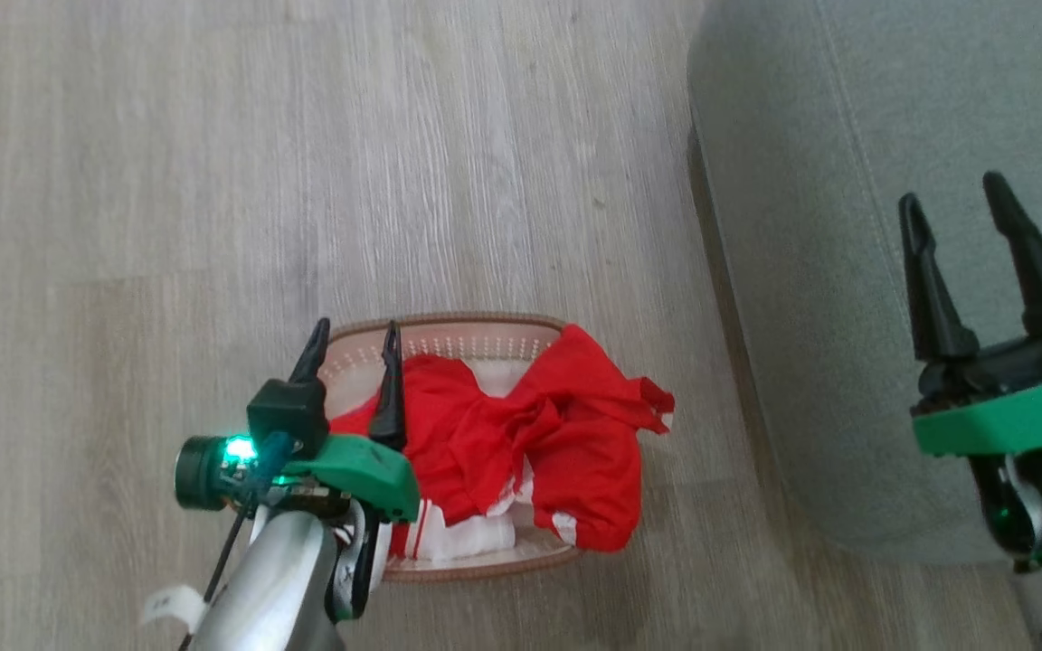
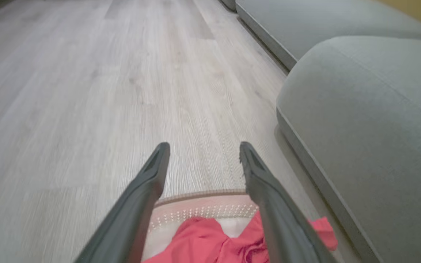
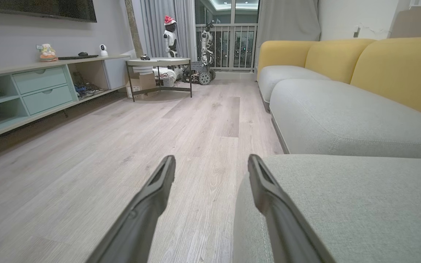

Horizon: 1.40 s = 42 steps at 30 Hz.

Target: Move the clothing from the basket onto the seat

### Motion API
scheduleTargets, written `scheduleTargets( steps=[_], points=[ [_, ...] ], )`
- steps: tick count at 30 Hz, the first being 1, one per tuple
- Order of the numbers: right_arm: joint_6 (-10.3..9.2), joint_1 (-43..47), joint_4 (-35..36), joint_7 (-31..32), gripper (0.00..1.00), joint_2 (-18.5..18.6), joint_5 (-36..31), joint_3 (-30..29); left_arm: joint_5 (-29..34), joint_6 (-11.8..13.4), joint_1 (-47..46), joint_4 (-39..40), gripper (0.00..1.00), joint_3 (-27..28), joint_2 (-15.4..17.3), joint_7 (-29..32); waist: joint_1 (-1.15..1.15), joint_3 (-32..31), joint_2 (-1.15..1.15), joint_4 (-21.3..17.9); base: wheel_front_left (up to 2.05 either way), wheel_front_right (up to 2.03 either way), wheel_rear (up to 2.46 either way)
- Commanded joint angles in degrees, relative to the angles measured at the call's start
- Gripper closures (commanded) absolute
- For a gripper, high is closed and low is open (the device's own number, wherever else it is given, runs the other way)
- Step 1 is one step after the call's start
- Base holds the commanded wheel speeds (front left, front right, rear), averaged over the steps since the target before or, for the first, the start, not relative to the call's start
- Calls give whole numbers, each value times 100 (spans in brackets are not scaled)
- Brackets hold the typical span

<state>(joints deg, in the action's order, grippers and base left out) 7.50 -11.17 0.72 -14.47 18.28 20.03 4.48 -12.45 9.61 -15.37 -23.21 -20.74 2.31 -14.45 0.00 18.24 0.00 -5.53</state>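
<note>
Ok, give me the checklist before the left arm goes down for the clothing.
1. The left gripper open: ok.
2. The left gripper over the basket: ok, above its left end.
3. The clothing inside the rim: not ok, one fold hangs over the side nearest the seat.
4. Its pieces separate: cannot tell, they lie bunched.
5. The right gripper open and away from the basket: ok, it is over the seat.

Left end effector [image 1: 356, 325] hides a basket [image 1: 485, 344] corner; seat [image 1: 828, 226] runs off-frame.
</note>
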Motion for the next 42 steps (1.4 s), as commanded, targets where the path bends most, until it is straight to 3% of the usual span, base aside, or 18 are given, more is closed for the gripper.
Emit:
scheduleTargets(
  steps=[1,16,24,32,42],
  points=[
    [-1,-149,230,-52,0,148,67,63,-66,26,-245,-12,0,84,56,-55,0,220,0,-83,0,0,0],
    [-1,-806,480,-52,0,374,358,-85,-1014,-101,-1470,-2873,0,-855,56,-55,0,1342,0,-288,0,0,0],
    [-1,-1059,569,-52,0,458,455,-66,-1606,-21,-2063,-3815,0,-1482,56,18,0,1814,0,-401,0,0,0],
    [-1,-1321,659,-52,0,529,549,-30,-2018,249,-2596,-4534,0,-2063,56,974,0,2318,0,-557,0,0,0],
    [-1,-1488,693,-52,0,549,626,-14,-1964,582,-3087,-4908,0,-2685,56,2080,0,2859,0,-680,0,0,0]
  ],
)
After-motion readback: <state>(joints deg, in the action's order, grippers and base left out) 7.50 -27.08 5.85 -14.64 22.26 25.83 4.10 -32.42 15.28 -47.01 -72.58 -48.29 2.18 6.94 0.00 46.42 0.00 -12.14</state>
